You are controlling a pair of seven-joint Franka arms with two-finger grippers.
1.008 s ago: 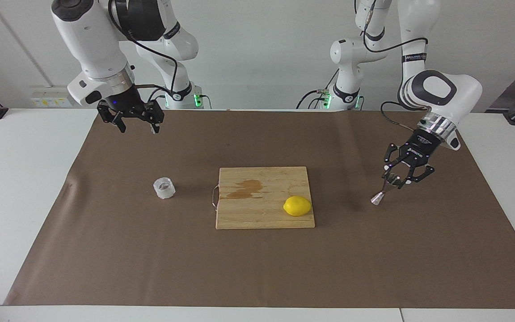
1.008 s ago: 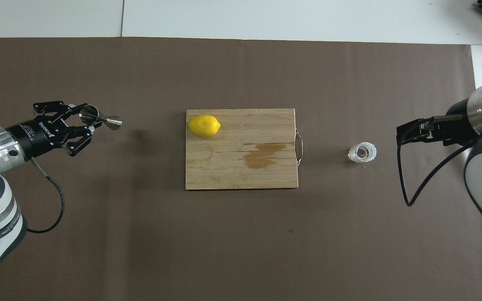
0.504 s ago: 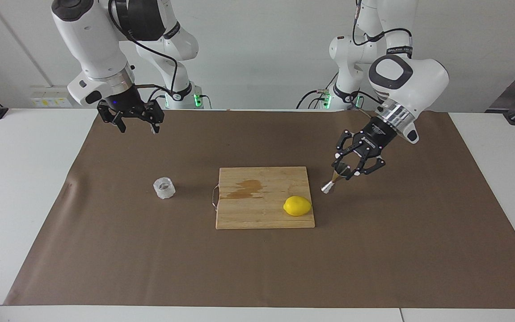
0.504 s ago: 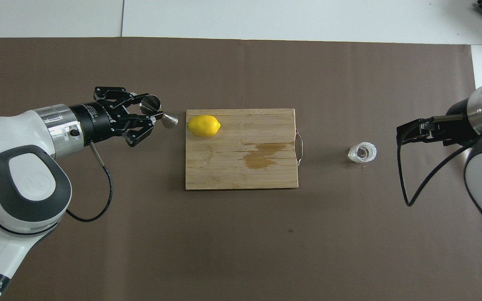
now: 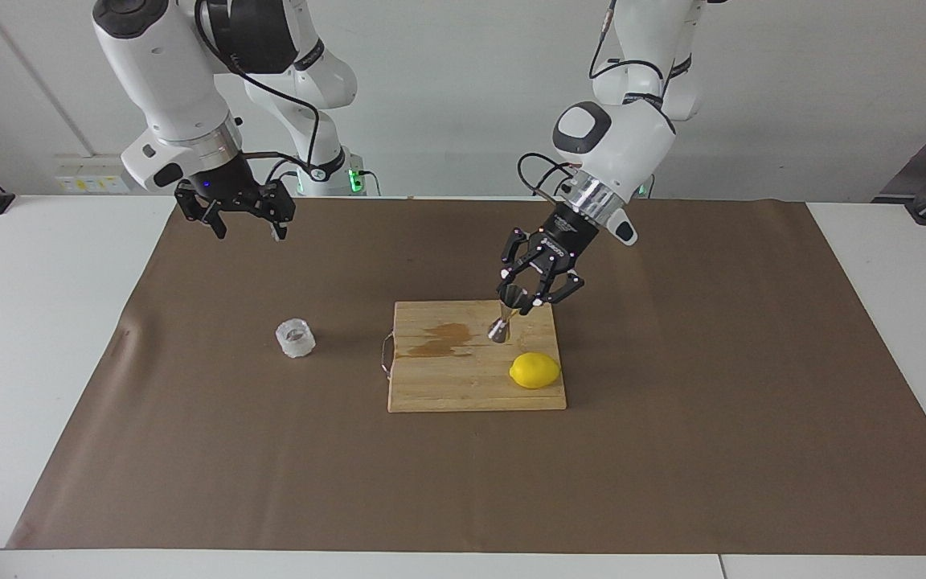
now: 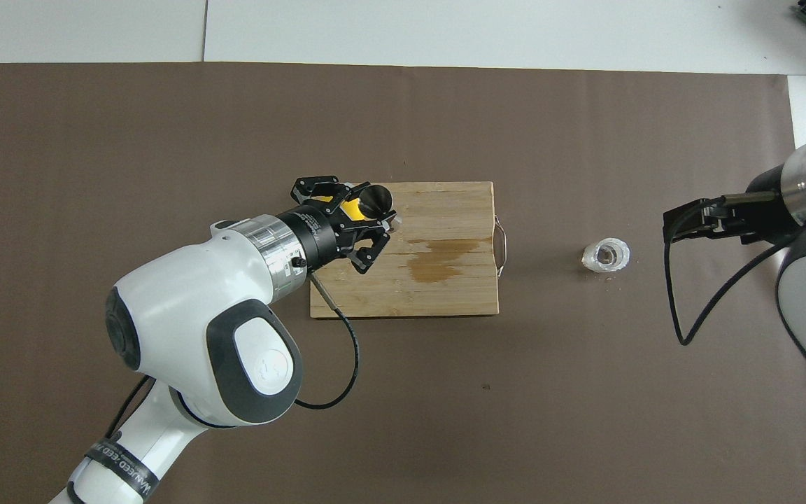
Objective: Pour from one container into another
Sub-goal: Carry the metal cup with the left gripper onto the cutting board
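Steel jigger [image 5: 506,315], tilted, hangs clamped in the left gripper [image 5: 529,299] over the cutting board [image 5: 463,386]; it should be levelled before being set down on the board, short of the glass cup [image 5: 295,338], above which the right gripper [image 5: 247,225] waits with fingers apart.

One camera looks at me from high across the table [image 5: 45,322], taking in both my arms, while the other hangs above my own end looking steeply down (half a turn round), both sharing the cutting board [image 5: 463,378] [image 6: 445,280].
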